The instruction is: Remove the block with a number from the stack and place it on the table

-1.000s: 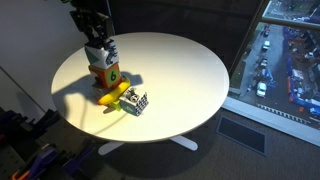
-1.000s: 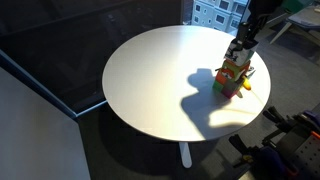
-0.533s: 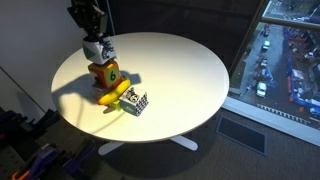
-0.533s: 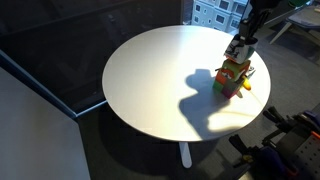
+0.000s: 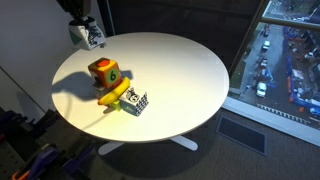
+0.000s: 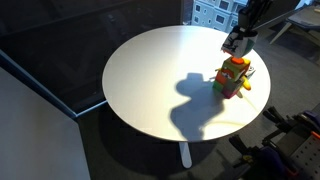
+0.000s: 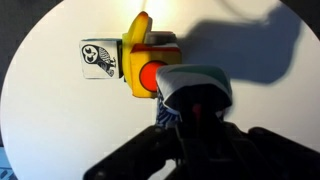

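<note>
gripper, in an exterior view: gripper (image 5: 88, 35) is up in the air over the far left edge of the table (image 5: 190, 70), jaws pinched on the white-and-green block
block, same view: well above the tabletop, touching nothing but the fingers, off to the far side of the orange cube (image 5: 104, 73)
rest, same view: orange cube sits near the left edge with nothing on top; a yellow banana-looking toy (image 5: 113, 95) is right against it, and the black-and-white patterned cube (image 5: 136, 102) is just beside that, toward the near edge
gripper, in an exterior view: gripper (image 6: 238, 37) hangs over the far right edge, block (image 6: 233, 42) clamped in it, clear of the orange cube (image 6: 233, 72) below
wrist view: block (image 7: 196, 82) fills the middle, white and green faces showing, squeezed between the dark fingers (image 7: 165, 115); past it on the white table (image 7: 60, 120) are the orange cube (image 7: 150, 75), yellow toy (image 7: 140, 45) and patterned cube (image 7: 98, 58)
</note>
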{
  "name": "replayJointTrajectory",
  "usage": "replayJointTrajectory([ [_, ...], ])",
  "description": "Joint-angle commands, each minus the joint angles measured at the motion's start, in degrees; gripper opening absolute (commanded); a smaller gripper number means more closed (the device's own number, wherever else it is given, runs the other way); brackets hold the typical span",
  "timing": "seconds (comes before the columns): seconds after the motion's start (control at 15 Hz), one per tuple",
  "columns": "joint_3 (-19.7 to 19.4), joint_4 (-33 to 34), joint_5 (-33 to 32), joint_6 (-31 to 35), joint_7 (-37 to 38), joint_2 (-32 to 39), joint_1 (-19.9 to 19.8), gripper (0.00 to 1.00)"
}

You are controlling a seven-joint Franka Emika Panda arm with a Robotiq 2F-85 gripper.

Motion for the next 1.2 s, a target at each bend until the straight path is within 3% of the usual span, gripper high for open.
replayJointTrajectory([
  [0.0,1.27,-0.19,0.75,-1.22,1.62,-1.3,1.14,0.08],
  [1.07,3.54,-6.44,0.12,4.48,1.24,1.54,3.13,0.06],
  [1.13,3.55,-6.67,0.12,4.74,1.25,1.75,3.13,0.18],
])
